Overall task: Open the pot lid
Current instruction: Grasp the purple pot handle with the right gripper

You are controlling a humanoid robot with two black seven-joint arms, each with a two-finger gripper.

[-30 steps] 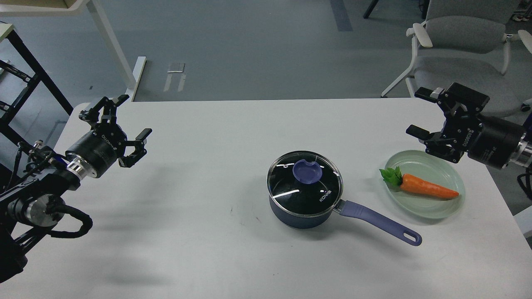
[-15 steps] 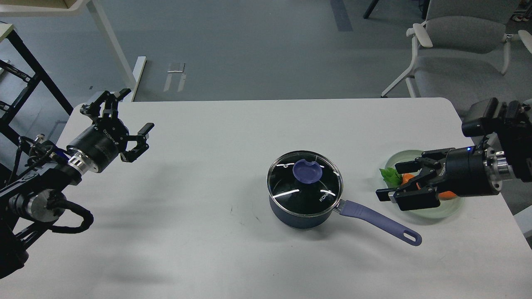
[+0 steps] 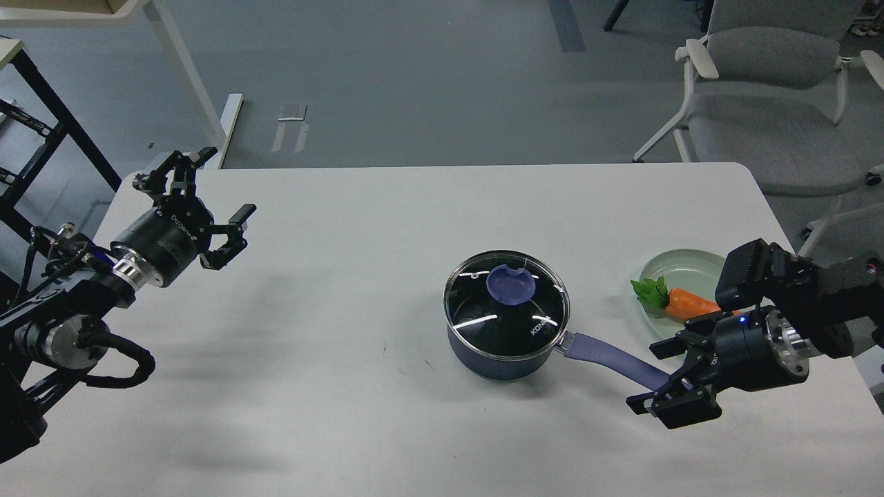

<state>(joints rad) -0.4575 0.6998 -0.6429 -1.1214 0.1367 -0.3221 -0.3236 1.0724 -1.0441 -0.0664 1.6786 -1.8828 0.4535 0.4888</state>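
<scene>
One pot (image 3: 507, 345) stands near the middle of the table (image 3: 387, 228), its long purple handle (image 3: 611, 359) running toward my right and slightly nearer me. The pot lid (image 3: 506, 304) sits flat on its rim. My right gripper (image 3: 666, 376) is spread open at the handle's end. My left gripper (image 3: 207, 200) hangs open, well apart. A carrot (image 3: 687, 304) lies in the green plate (image 3: 680, 266).

You see a dark blue pot (image 3: 498, 359) with a long purple handle. Its clear pot lid (image 3: 506, 306) has a shiny silver rim and a purple-blue knob. The carrot (image 3: 687, 304) is orange with green leaves, on a pale green plate (image 3: 680, 264). The surface (image 3: 387, 221) is white.
</scene>
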